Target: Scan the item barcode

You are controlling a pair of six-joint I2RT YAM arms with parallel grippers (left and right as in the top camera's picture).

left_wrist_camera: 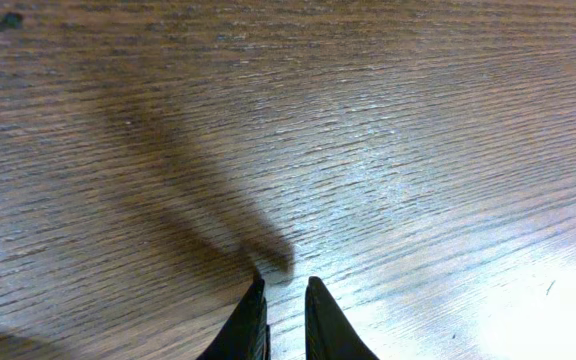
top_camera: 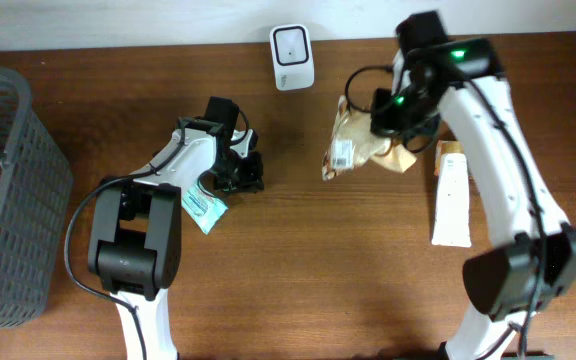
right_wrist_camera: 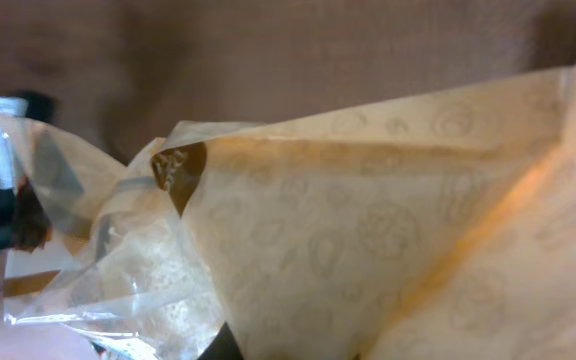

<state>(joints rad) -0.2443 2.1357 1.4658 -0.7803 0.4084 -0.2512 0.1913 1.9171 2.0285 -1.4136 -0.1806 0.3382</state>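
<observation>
A tan paper-and-plastic bag (top_camera: 356, 140) hangs above the table with a white barcode label (top_camera: 342, 152) on its left side. My right gripper (top_camera: 390, 112) is shut on the bag's right end. In the right wrist view the bag (right_wrist_camera: 368, 230) fills the frame and hides the fingers almost entirely. The white scanner (top_camera: 293, 43) stands at the table's back edge, up and to the left of the bag. My left gripper (top_camera: 245, 172) is low over bare wood, its tips (left_wrist_camera: 283, 285) parted by a narrow gap with nothing between them.
A teal and white packet (top_camera: 206, 211) lies flat beside the left arm. A long white box (top_camera: 451, 196) lies to the right, under the right arm. A grey mesh basket (top_camera: 8, 190) fills the left edge.
</observation>
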